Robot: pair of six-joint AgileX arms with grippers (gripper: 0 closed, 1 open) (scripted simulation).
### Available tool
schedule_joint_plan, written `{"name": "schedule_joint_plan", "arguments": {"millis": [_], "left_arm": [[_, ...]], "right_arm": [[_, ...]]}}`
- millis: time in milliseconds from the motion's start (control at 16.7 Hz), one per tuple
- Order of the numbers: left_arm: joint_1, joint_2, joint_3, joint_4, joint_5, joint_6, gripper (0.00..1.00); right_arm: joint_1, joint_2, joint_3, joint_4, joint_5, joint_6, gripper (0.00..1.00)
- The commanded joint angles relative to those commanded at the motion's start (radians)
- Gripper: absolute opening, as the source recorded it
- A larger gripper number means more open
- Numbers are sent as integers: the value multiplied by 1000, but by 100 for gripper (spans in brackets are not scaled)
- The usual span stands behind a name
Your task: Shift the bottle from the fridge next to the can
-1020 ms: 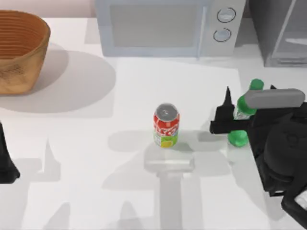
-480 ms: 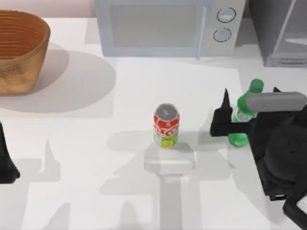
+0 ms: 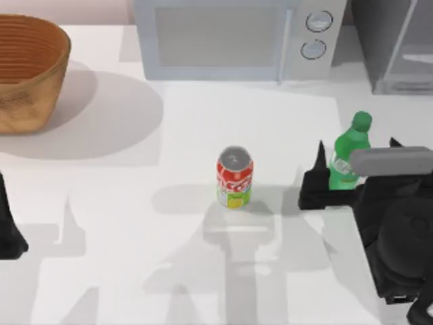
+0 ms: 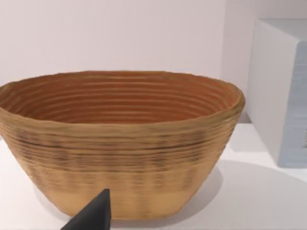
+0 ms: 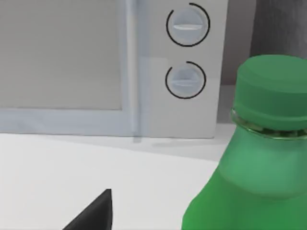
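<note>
The green bottle [image 3: 350,154] stands upright on the table to the right of the red can [image 3: 235,177], with a gap of about two can widths between them. My right gripper [image 3: 356,143] is open, one finger on each side of the bottle and neither pressing on it. The right wrist view holds the bottle's cap and shoulder [image 5: 259,143] close up, with one dark fingertip [image 5: 98,211] apart from it. The grey fridge [image 3: 399,47] with its glass door is at the back right corner. My left gripper [image 3: 8,230] is parked at the table's left edge, open.
A white microwave [image 3: 237,37] with two round knobs stands at the back centre, just left of the fridge. A wicker basket [image 3: 27,74] sits at the back left and looms large in the left wrist view as the basket wall [image 4: 120,143].
My right gripper is still at the bottle. The bottle has stayed standing upright in the same spot. The can and left arm are unmoved.
</note>
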Motion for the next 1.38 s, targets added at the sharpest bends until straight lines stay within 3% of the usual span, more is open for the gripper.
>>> {"name": "schedule_joint_plan", "arguments": {"millis": [240, 540, 960, 1380], "left_arm": [[0, 0, 0, 0, 0, 0, 100], [0, 0, 0, 0, 0, 0, 100], [0, 0, 0, 0, 0, 0, 100], [0, 0, 0, 0, 0, 0, 100]], "right_arm": [[-24, -63, -27, -32, -59, 1, 100], [-144, -377, -133, -225, -281, 2, 100], [-439, -1063, -296, -722, -574, -14, 100], [-677, -1635, -331, -1213, -664, -66, 100]]}}
